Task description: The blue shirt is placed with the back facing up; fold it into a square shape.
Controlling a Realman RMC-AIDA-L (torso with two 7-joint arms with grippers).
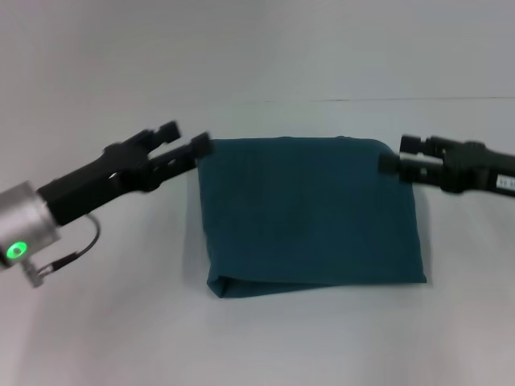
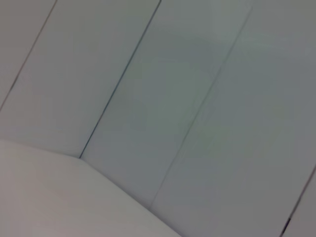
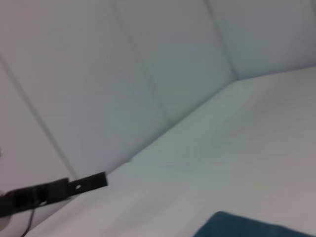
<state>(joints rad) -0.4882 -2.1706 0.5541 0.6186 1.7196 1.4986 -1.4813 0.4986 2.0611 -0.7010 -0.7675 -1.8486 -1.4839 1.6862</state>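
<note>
**Shirt folded to rough rectangle, both grippers at its far corners**

Blue shirt [image 1: 310, 213] lies flat on white table [image 1: 105, 338], centre of head view, folded into a near-square block. Far edge straight, near edge shows a doubled fold w/ layers visible at near-left corner. Right side runs slightly slanted, so bottom is wider than top.

Left gripper [image 1: 187, 142] comes in from left side, fingers pointing toward shirt's far-left corner. Two black fingers [image 1: 169, 131] spread apart, released, nothing between them; lower finger tip sits at/just over the shirt corner, can't tell if touching. Silver wrist w/ green light [image 1: 16, 250] at lower left.

Right gripper [image 1: 396, 154] comes in from right side, tips at shirt's far-right corner, overlapping cloth edge in head view. Fingers look parted, no cloth pinched visibly.

Left wrist view: only wall panels [image 2: 197, 98] and table edge, no shirt. Right wrist view: sliver of shirt [image 3: 252, 226] at the frame's edge, plus the left gripper [image 3: 98, 180] farther off across the table, wall behind.
</note>
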